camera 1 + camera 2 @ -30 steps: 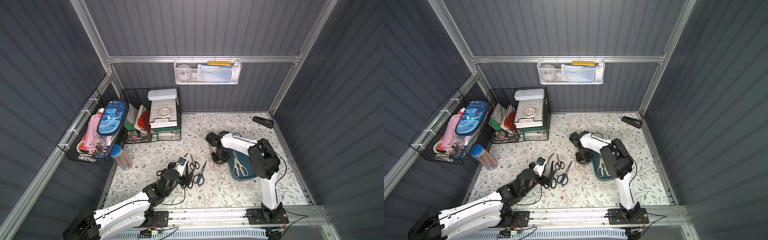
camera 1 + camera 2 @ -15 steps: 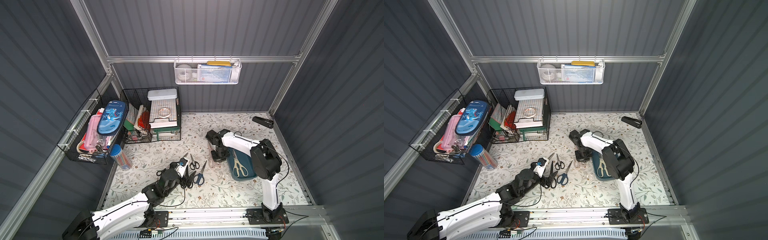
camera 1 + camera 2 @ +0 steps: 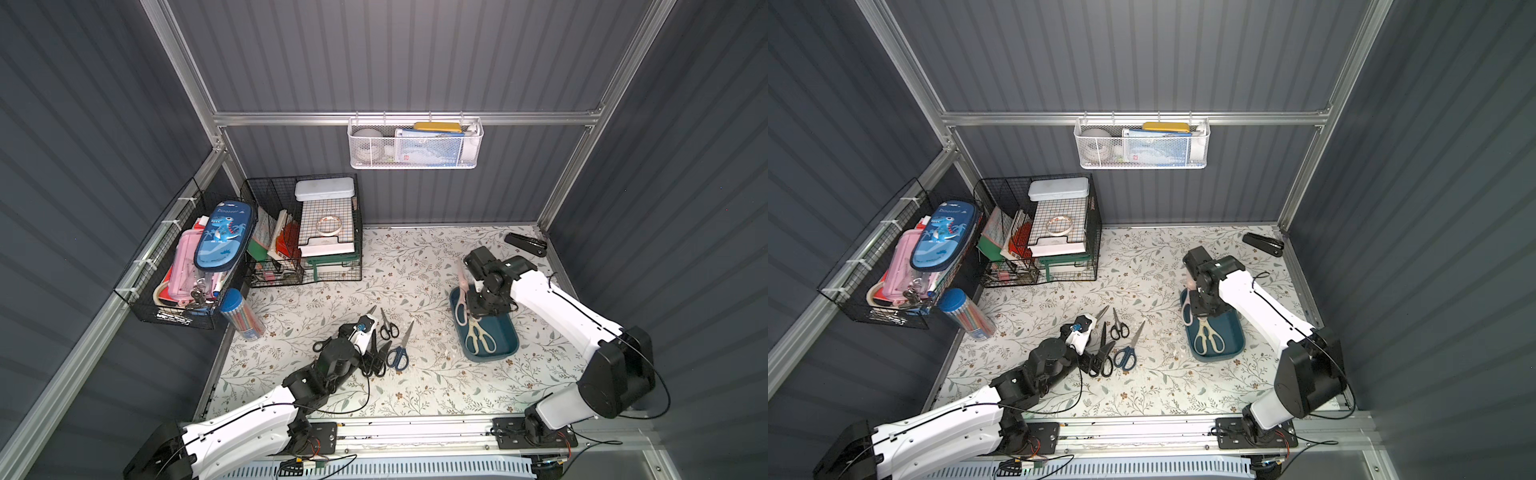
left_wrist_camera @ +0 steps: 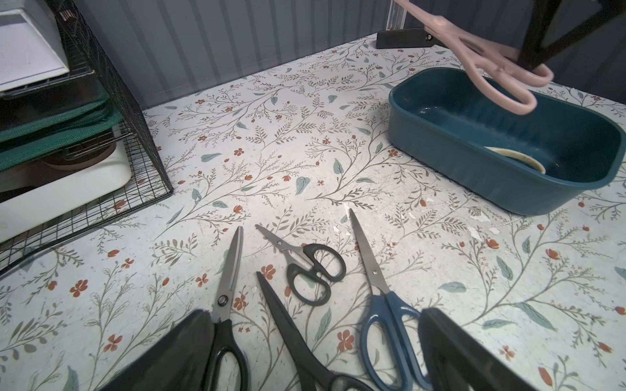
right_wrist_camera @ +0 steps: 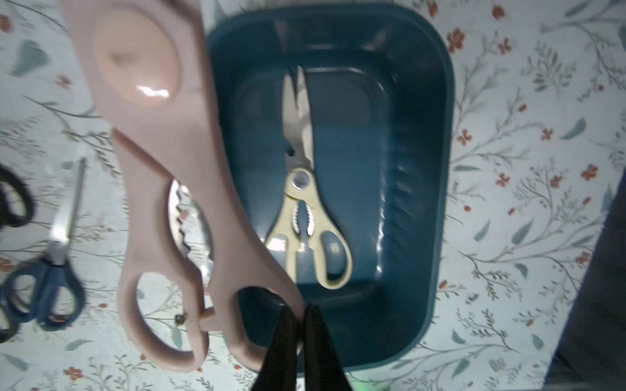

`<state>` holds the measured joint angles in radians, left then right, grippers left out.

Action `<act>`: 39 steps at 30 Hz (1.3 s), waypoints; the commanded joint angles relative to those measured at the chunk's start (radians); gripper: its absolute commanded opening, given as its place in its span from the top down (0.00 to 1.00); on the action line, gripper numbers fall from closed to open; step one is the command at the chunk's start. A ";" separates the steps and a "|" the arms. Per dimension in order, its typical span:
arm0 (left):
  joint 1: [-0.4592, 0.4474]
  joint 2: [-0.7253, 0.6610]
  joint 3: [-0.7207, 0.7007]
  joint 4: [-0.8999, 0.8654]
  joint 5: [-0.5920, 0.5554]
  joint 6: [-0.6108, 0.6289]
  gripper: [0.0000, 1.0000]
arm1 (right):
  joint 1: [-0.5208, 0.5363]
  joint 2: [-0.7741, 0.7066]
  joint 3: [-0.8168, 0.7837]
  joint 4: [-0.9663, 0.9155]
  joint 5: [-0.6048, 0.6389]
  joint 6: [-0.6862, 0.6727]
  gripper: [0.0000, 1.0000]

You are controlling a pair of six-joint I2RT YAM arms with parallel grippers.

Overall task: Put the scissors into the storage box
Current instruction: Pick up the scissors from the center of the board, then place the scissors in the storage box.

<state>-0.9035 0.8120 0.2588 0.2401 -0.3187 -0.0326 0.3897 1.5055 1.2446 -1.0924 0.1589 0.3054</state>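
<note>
While right gripper [image 5: 301, 315] clamps pink shears [image 5: 152, 135] by handle loop, shears hang over storage box [image 5: 440, 169] rim nearest loose scissors [image 4: 279, 242], long axis along box; judged: shift inward. Left gripper [image 4: 315, 338] jaws apart.

Teal box [image 5: 416, 237], pink shears [image 5: 162, 135], cream shears [image 5: 294, 189], white floral-patterned tabletop [image 4: 305, 152].

Walls: dark grey ribbed panels [image 3: 415, 54] closed three sides, joined by silver posts [image 3: 178, 58].
Crossbar: a silver rail [image 3: 291, 118] crossed the back wall, carrying a white mesh basket [image 3: 415, 156].
Floor: a pale floral mat [image 3: 415, 266].
Furniture: one black wire basket [image 3: 174, 319] hung on the left wall; a wire rack [image 3: 266, 195] stood in the back left corner.
Light: even, with soft shadows.
</note>
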 commanded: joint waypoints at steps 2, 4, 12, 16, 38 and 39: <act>0.000 0.003 -0.010 0.016 -0.011 0.008 0.01 | -0.065 0.000 -0.063 -0.033 0.009 -0.037 1.00; 0.001 0.013 -0.009 0.018 -0.009 0.008 0.01 | -0.067 0.013 -0.086 -0.034 0.023 -0.023 1.00; 0.000 0.019 -0.004 0.011 -0.011 0.004 0.01 | -0.110 0.144 -0.082 -0.040 0.019 -0.005 1.00; 0.000 0.012 -0.007 0.009 -0.016 0.000 0.01 | -0.128 0.195 -0.080 -0.044 0.036 0.001 1.00; 0.001 0.013 -0.004 0.004 -0.020 -0.004 0.01 | -0.152 0.267 -0.023 -0.130 0.107 0.023 0.74; 0.000 0.014 -0.002 0.002 -0.017 -0.001 0.01 | -0.152 0.259 -0.023 -0.132 0.106 0.024 0.71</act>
<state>-0.9035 0.8330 0.2588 0.2443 -0.3340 -0.0334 0.2409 1.8042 1.2106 -1.1797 0.2558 0.3138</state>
